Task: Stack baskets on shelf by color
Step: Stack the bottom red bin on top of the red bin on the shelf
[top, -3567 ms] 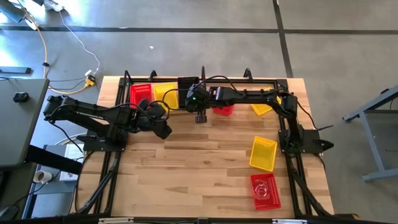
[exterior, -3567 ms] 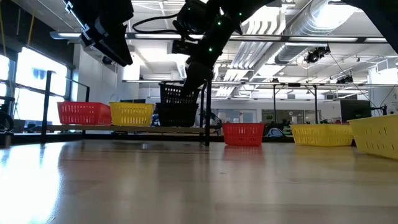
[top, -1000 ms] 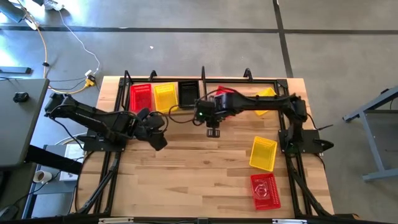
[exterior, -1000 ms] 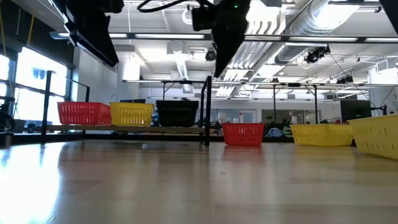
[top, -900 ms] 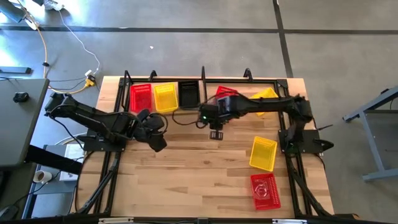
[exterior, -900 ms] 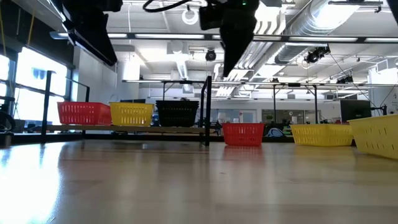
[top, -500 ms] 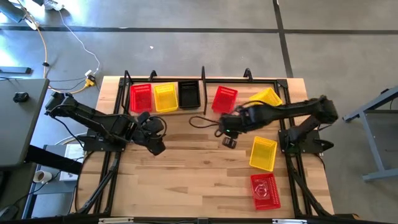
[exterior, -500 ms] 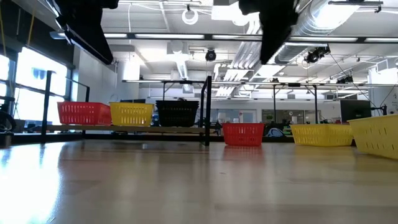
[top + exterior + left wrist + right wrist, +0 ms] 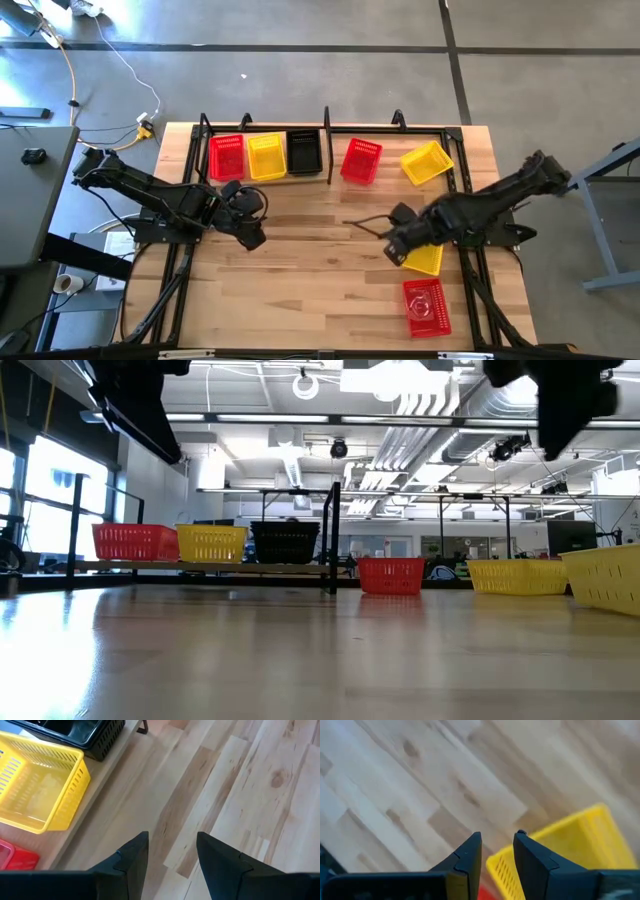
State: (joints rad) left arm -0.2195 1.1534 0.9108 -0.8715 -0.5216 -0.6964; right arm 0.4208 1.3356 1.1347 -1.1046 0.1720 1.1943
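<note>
The shelf [image 9: 385,128] stands along the table's far edge. It holds a red basket [image 9: 227,157], a yellow basket [image 9: 266,157] and a black basket [image 9: 304,152], standing side by side on their bottoms. On the tabletop right of it stand a red basket [image 9: 361,161] and a yellow basket [image 9: 425,162]. Another yellow basket [image 9: 428,258] and another red basket [image 9: 427,307] stand on the tabletop at the right. My right gripper [image 9: 393,250] is open and empty, above that yellow basket's left end [image 9: 560,850]. My left gripper [image 9: 252,238] is open and empty over the table, near the shelf.
The shelf's black right end post [image 9: 327,120] stands between the black basket and the red one. A cable [image 9: 365,220] trails over the table's middle from the right arm. Bare wooden tabletop [image 9: 300,290] lies at the middle and near left.
My right gripper has swung from beside the shelf's right end post toward the table's right and near edge, ending over the nearer yellow basket on the tabletop. It carries nothing. The black basket has come down onto the shelf; the other baskets there have kept still.
</note>
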